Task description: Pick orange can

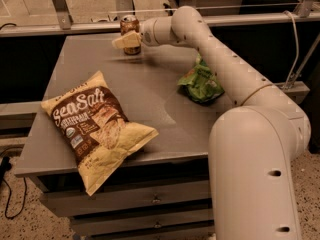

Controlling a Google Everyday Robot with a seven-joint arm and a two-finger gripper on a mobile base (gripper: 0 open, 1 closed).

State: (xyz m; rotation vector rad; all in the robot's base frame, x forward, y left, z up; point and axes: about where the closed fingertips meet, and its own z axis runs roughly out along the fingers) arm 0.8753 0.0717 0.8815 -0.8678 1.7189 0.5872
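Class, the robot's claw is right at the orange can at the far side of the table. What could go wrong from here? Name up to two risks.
1. The orange can stands upright close to the far edge of the table. If the claw, now at its side, nudges it, the can may tip or roll off.
2. The arm stretches right beside the green bag. Lifting or pulling back could brush and shift the bag.

The arm (227,71) is made up of smooth, off-white rounded tubes, slim near the wrist and very thick in the foreground. Dark round holes (274,173) are seen on the thick segment, and a row of smaller ones along the slim link. The cream-coloured gripper (126,40) is found at the can (131,25), at the table's (160,99) far edge.
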